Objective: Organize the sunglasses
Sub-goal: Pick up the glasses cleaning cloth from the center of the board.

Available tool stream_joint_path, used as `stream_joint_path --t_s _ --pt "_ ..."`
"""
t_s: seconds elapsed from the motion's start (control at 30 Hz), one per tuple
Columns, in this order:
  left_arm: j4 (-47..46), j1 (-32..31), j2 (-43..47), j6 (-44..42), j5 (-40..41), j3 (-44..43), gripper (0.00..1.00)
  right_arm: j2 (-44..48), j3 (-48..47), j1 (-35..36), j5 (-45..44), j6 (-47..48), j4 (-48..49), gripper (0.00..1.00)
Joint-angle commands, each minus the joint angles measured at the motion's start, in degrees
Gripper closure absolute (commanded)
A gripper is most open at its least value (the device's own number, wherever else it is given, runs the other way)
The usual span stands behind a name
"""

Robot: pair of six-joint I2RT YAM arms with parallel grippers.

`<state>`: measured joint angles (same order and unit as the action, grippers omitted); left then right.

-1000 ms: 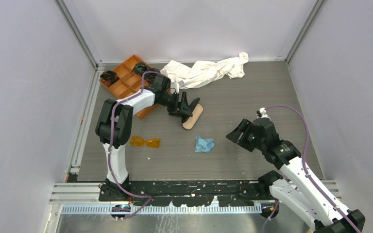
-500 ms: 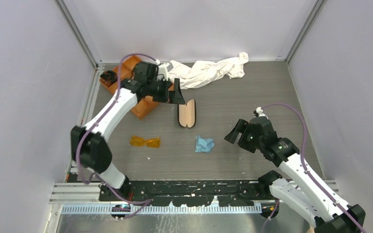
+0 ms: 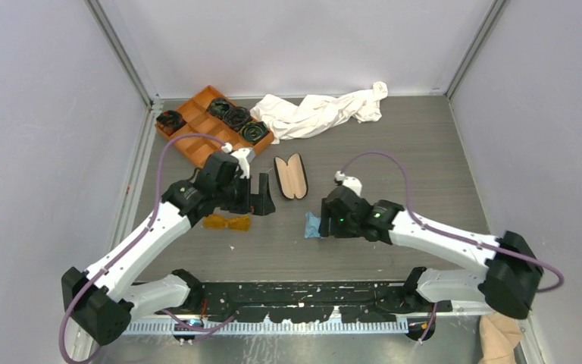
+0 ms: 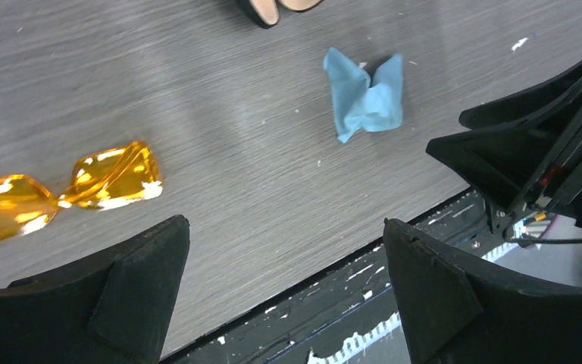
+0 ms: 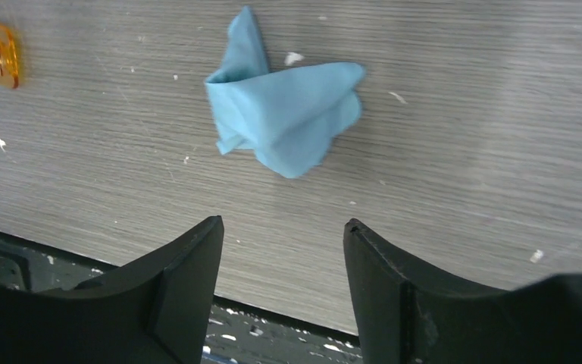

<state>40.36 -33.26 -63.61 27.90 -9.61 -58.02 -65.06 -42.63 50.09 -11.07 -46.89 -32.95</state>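
Since the earlier frames the left arm has drawn back from the case point(image 3: 291, 176) toward the near edge, and the right arm has swung leftward across the table point(image 3: 394, 167). The left gripper point(image 4: 288, 296) hangs above the grey wood-grain surface, its two black wedge-shaped fingers spread to their widest and holding nothing. The sunglasses point(image 4: 61, 193) lie flat on the table just beside its left finger, untouched: two glossy, translucent amber lenses joined at a narrow bridge. They sit apart from the case, toward the near left of it. The right gripper point(image 5: 284, 288) hovers over the blue cloth point(image 5: 284, 121), jaws partly apart and empty; the cloth is a soft, crumpled, matte wad. The case lies opened flat, two oval black shells showing smooth beige lining. At the far left stands an orange compartmented tray point(image 3: 197, 136) holding dark coiled items; a rumpled white cloth point(image 3: 322, 112) lies beside it along the far edge.
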Motion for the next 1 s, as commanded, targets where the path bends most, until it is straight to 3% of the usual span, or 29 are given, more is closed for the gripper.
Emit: stream_joint_path --t_s 0.0,0.13,0.43,0.6,0.73,0.8,0.9,0.97 --pt "-0.15 -0.41 5.57 4.65 7.21 2.50 0.00 -8.45 -5.57 5.41 -6.52 0.48 5.89 0.38" --pt "-1.70 -0.37 5.87 5.74 5.48 4.26 0.00 -16.39 -7.15 6.78 -7.97 1.67 8.96 0.42" --pt "-2.87 -0.37 3.73 6.16 3.28 4.40 0.00 -21.43 -9.39 6.61 -13.67 2.29 8.98 0.63" --pt "-3.64 -0.40 3.68 6.08 2.93 5.19 0.00 -22.87 -9.92 6.39 -15.06 3.30 8.63 0.66" --pt "-4.74 -0.34 3.12 6.66 2.30 5.61 0.00 -24.85 -10.89 6.07 -15.03 3.94 8.18 0.63" --pt "-4.93 -0.34 2.75 6.77 2.03 5.66 0.00 -25.09 -10.73 6.07 -15.03 3.98 8.71 0.70" --pt "-4.85 -0.38 1.99 6.73 1.94 5.69 0.00 -24.20 -11.08 5.59 -14.17 3.93 8.44 0.94" --pt "-5.31 -0.32 1.69 7.13 2.39 6.00 0.00 -22.17 -11.32 5.37 -14.01 3.98 7.73 1.00"
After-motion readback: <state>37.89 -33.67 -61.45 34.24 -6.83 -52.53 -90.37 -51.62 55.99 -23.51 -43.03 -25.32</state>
